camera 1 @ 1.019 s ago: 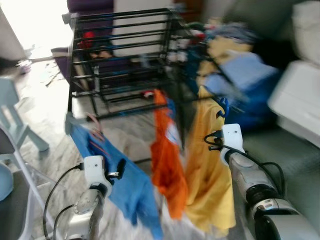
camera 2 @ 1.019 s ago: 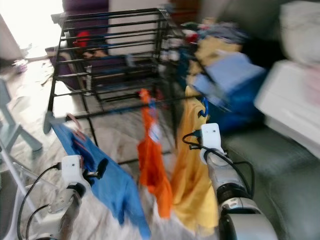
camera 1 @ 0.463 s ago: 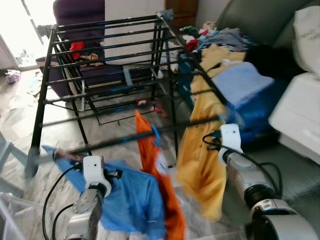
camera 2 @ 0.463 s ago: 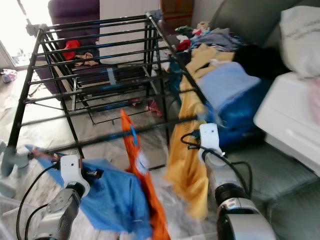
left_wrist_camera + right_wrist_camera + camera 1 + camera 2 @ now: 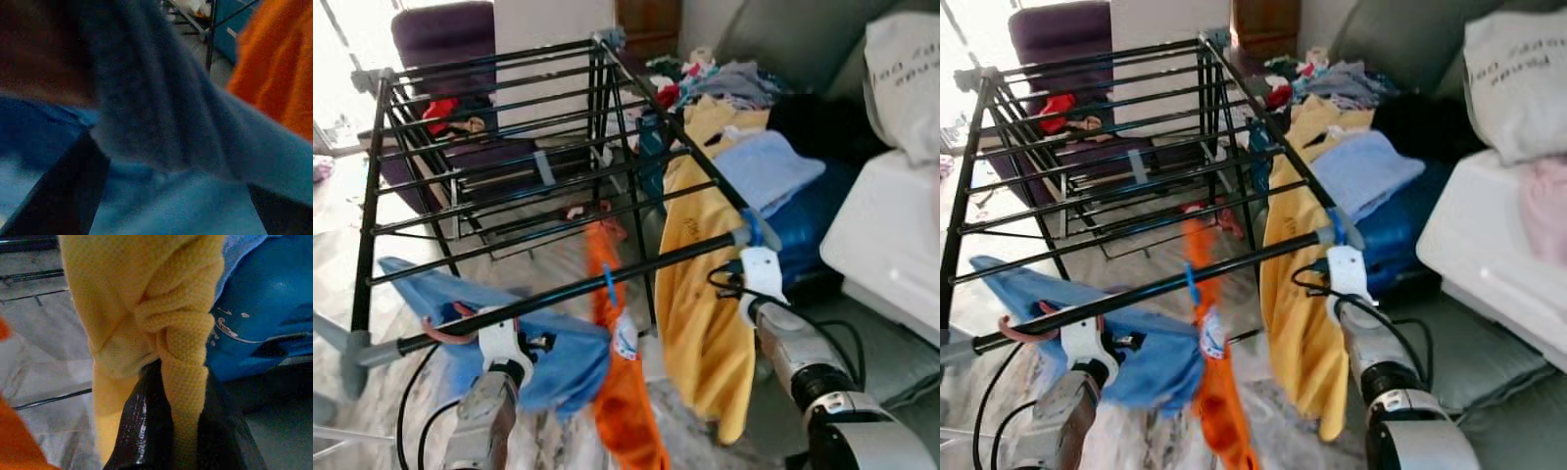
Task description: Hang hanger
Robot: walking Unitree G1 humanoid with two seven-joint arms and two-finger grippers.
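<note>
Black drying rack, right claw clenching yellow garment, left claw state unclear.

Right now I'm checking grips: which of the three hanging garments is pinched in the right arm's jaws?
The yellow shirt, rightmost on the rack's front bar. A bunched fold of it sits between the right gripper jaws; the orange garment hangs free mid-bar.

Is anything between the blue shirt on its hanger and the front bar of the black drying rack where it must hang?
Nothing visible stands between them. The pink hanger hook of the blue shirt already sits at the black front bar, near its left end. The orange garment hangs further right along the bar, beside the shirt.
</note>
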